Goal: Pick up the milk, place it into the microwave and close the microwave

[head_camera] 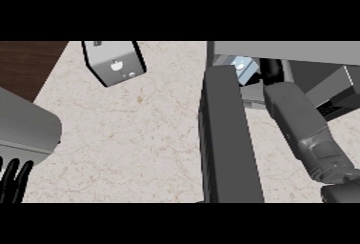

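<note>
The milk [243,67], a small pale blue and white carton, shows just inside the open microwave [295,50] at the upper right. My right forearm reaches into the opening, and my black right hand [272,71] is right beside the carton, touching it and partly hidden under the microwave's top. The microwave door [226,138] stands swung open, a long dark grey slab running toward me, left of the right forearm. My left hand [15,180] rests open at the lower left edge, fingers up, holding nothing.
A shiny metal, box-shaped appliance [114,61] stands on the beige counter [134,143] at the upper middle. A dark wood surface [25,64] lies beyond the counter's left edge. My grey left forearm [25,126] fills the left edge.
</note>
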